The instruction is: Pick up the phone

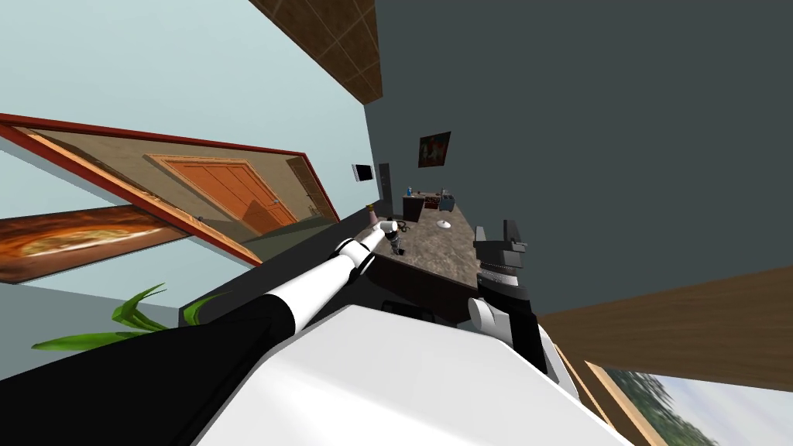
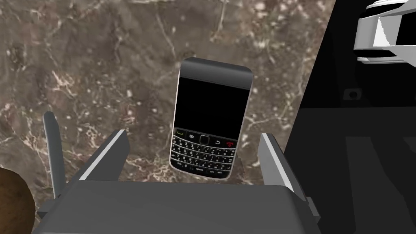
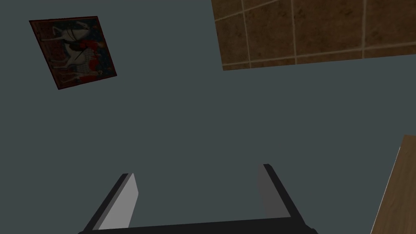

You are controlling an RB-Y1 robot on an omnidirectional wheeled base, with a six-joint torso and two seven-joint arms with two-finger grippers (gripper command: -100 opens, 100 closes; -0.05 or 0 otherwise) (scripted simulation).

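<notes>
Where we stand: at the near end of a brown marbled counter (image 1: 434, 248).
Right gripper (image 3: 197, 172): raised beside that near end, fingers spread apart.
Left gripper (image 2: 193, 136): farther out, above the counter, fingers spread wide.
Phone (image 2: 211, 118): black, flat on the counter between our left fingers, touching neither, keypad toward the gripper's body.

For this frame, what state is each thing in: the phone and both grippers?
phone: lying flat on the brown marbled counter, face up, screen dark, not gripped.
left gripper: open, fingers either side of the phone, apart from it.
right gripper: open, holding nothing.
</notes>
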